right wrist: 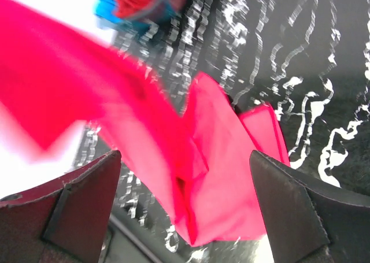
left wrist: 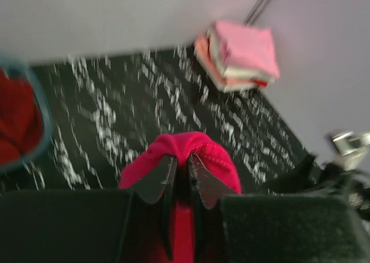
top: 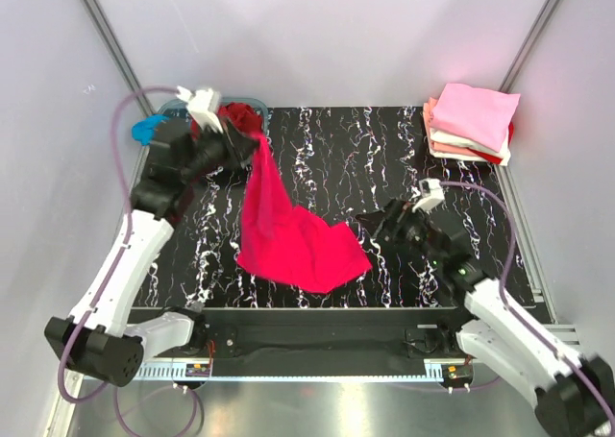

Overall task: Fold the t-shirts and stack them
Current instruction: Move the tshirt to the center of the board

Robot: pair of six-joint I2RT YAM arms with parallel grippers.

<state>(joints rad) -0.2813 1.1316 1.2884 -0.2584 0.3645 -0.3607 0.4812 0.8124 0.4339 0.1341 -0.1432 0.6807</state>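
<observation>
Two arms reached over the black marbled table (top: 384,158). The left gripper (left wrist: 183,160) had its fingers pinched nearly together on one end of the bright pinkish-red t-shirt (top: 293,235), holding that end raised near the far-left corner, just beside the blue-tinted tub (left wrist: 45,127). From there the shirt slanted down to the table. Its lower part lay crumpled toward the middle of the near edge. The right gripper (right wrist: 185,154) had its fingers spread wide and empty, just beside the shirt's right-hand edge. A dark red tee (top: 242,117) lay bunched in the tub. A stack of folded tees (top: 471,122), pale pink on top, sat at the far-right corner.
</observation>
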